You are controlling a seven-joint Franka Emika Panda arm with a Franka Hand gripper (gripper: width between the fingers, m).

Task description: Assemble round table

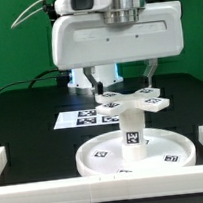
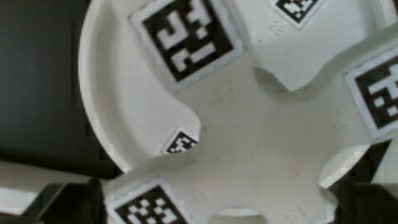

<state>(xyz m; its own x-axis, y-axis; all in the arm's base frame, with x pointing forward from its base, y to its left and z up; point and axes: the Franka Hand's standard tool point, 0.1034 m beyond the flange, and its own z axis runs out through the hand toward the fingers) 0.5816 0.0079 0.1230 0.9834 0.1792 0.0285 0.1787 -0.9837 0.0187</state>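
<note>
Claw around cross-shaped foot, leg, disc

1. The exterior view is evenly and brightly lit from above, yet low in resolution, so the tags look coarse.
2. The end effector casts a soft shadow on the round disc below it.
3. The black table shows faint sheen.
4. The wrist view is soft and blurred, the cross-shaped foot piece close and greyish.
</note>
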